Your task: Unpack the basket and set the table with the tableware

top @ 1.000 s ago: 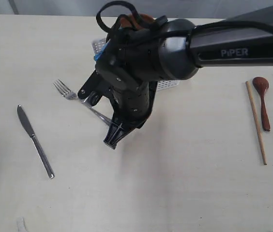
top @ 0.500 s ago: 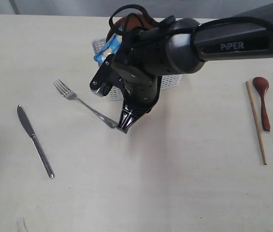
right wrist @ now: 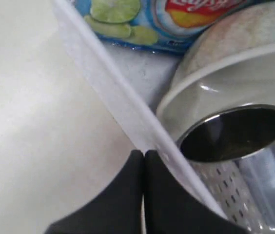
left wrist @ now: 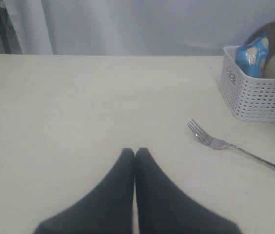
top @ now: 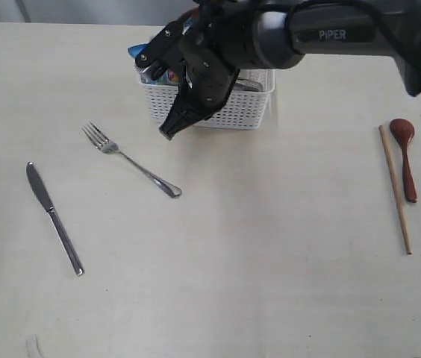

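The white perforated basket [top: 229, 106] stands at the table's [top: 270, 261] far middle, holding a steel cup [right wrist: 240, 146], a pale bowl [right wrist: 235, 63], a blue chips bag [right wrist: 171, 19] and a reddish-brown plate [left wrist: 274, 34]. My right gripper [top: 168, 133] hangs shut and empty above the basket's near rim [right wrist: 123, 97]. A fork [top: 130, 159] and a knife [top: 54, 216] lie on the left. A dark spoon [top: 405, 156] lies between two chopsticks [top: 394, 186] at the right. My left gripper [left wrist: 135, 152] is shut low over bare table, left of the fork [left wrist: 235, 146].
The right arm [top: 330, 33] reaches across from the upper right over the basket. A pale curtain [left wrist: 152, 24] hangs beyond the table's far edge.
The right gripper has let go of the fork, which now lies flat on the table. It rose and drew back towards the basket.
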Robot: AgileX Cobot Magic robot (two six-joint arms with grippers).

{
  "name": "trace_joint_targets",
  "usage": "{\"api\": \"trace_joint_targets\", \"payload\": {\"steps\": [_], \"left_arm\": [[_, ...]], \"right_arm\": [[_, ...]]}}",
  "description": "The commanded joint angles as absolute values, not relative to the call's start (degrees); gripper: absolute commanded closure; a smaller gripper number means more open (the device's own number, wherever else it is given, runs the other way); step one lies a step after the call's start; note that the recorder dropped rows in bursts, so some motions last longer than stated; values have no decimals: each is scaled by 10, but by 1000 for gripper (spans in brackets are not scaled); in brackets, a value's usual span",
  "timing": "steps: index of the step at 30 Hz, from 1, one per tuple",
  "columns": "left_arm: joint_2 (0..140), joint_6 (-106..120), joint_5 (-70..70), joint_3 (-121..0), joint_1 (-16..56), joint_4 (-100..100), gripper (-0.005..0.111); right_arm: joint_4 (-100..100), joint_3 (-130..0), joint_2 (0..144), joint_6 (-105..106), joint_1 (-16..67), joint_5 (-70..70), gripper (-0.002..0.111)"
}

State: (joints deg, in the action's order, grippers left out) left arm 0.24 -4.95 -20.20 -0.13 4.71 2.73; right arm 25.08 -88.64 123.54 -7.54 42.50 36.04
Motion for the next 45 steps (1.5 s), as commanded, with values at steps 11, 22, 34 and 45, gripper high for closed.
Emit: {"api": "trace_joint_targets", "payload": {"steps": [11,22,34,45], "left_arm": [[0,-47,-196,0,45,32,107],[0,-47,-196,0,45,32,107],[0,-47,-196,0,45,32,107],[0,-47,-196,0,45,32,107]], "right_arm": [[218,-867,1242,-68,528,378,109],[196,-913,1290,-65,531,398,109],[135,-912,1295,-33,610,441,109],[93,-912,1295,-36,654,449,109]]}}
